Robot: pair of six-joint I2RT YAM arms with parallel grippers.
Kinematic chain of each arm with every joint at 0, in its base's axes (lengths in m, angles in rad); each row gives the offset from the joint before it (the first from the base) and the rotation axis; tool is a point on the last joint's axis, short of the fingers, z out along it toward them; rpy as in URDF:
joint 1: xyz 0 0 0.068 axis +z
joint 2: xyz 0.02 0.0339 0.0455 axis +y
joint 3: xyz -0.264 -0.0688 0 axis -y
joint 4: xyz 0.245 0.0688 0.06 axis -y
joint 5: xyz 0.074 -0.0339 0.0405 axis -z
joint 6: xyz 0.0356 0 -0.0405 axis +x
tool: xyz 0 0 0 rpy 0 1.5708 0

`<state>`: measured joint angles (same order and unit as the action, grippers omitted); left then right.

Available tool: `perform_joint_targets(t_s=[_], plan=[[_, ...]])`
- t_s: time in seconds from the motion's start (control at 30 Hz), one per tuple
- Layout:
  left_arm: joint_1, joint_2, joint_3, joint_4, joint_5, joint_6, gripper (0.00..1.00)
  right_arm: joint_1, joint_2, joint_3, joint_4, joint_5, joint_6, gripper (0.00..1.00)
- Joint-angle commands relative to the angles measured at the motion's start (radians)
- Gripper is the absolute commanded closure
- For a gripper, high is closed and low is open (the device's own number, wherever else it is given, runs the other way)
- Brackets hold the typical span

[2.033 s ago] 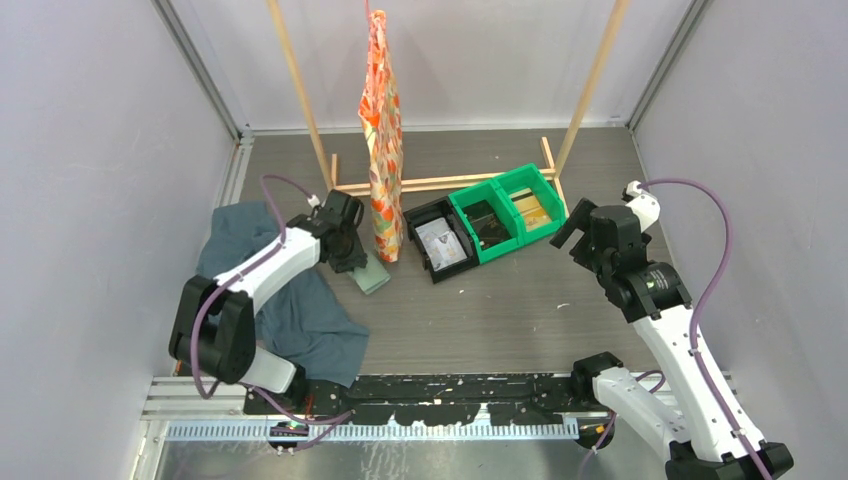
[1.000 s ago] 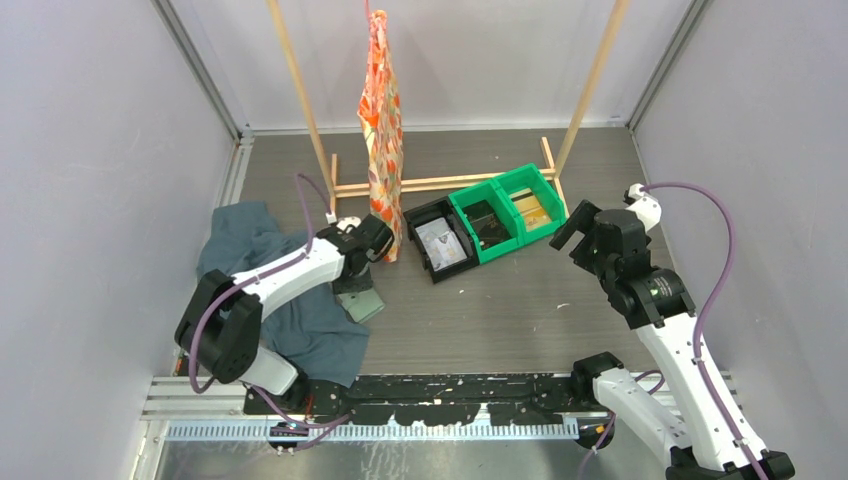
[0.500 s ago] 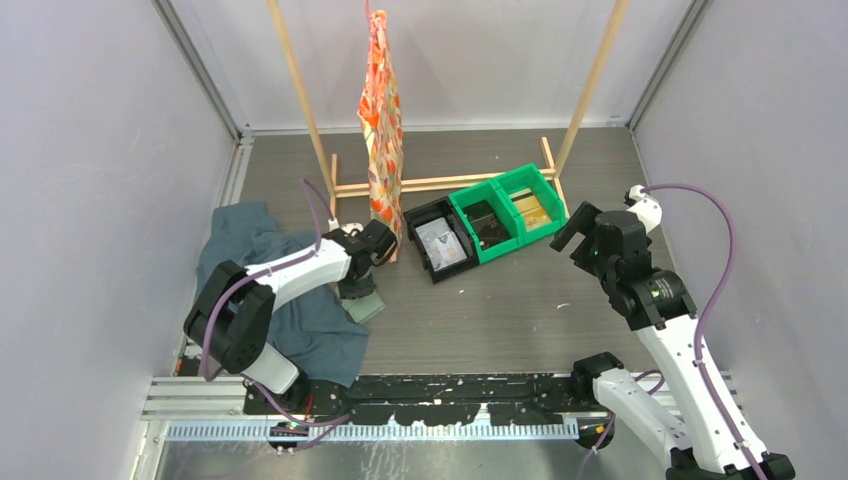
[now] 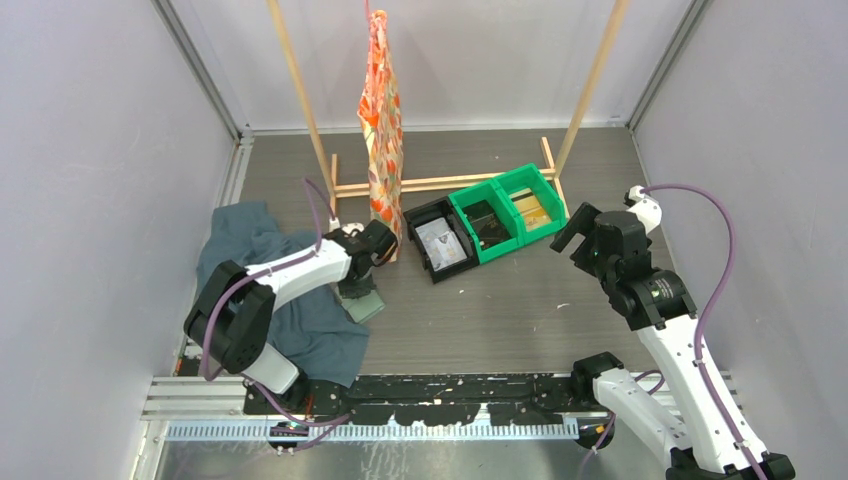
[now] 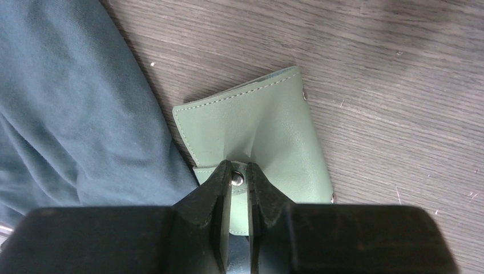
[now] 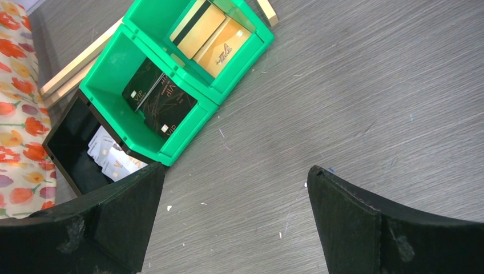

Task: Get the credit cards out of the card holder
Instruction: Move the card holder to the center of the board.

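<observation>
— Left wrist view: what is the left gripper (image 5: 238,171) doing?
— It is pinching the snap tab of the flat sage-green stitched card holder (image 5: 268,125), which is lying folded on the grey wood-grain bench (image 5: 399,85) toward its near left corner, touching the rumpled dark teal cloth (image 5: 68,114).
— And the right gripper (image 6: 235,171)?
— It is hovering wide open, empty, toward the right edge, with the bright green plastic bins (image 6: 108,65) sitting farther back.

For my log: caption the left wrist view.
Left gripper pinches the snap tab of the closed card holder beside teal cloth.
</observation>
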<state>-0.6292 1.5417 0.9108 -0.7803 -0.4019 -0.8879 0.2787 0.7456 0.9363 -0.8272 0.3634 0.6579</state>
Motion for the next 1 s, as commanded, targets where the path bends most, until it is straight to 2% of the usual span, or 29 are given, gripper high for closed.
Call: perform_joint_targets(t_s=[0.0, 0.3, 0.47, 0.57, 0.7, 0.8, 0.9, 0.97], plan=[[0.002, -0.023, -0.029, 0.024, 0.019, 0.078, 0.99, -0.001, -0.013, 0.010, 0.006, -0.002, 0.005, 0.00], [-0.017, -0.156, -0.050, 0.128, 0.289, 0.219, 1.00, -0.001, -0.014, 0.003, 0.008, -0.011, 0.015, 0.00], [-0.094, -0.183, -0.053, 0.176, 0.410, 0.213, 1.00, -0.001, -0.012, -0.001, 0.013, -0.020, 0.020, 0.00], [-0.172, -0.168, -0.020, 0.178, 0.433, 0.205, 0.99, 0.000, -0.008, -0.002, 0.016, -0.025, 0.020, 0.00], [-0.226, -0.171, 0.009, 0.146, 0.358, 0.151, 1.00, 0.000, -0.008, -0.009, 0.014, -0.048, 0.023, 0.00], [-0.224, -0.196, 0.010, 0.056, 0.170, 0.086, 0.99, 0.000, -0.020, -0.016, 0.006, -0.053, 0.025, 0.00], [-0.188, -0.210, 0.012, -0.068, 0.015, -0.011, 0.87, -0.001, -0.036, -0.026, 0.003, -0.046, 0.022, 0.00], [-0.154, -0.223, -0.001, -0.086, -0.003, -0.036, 0.67, -0.001, -0.042, -0.028, 0.003, -0.045, 0.019, 0.00]])
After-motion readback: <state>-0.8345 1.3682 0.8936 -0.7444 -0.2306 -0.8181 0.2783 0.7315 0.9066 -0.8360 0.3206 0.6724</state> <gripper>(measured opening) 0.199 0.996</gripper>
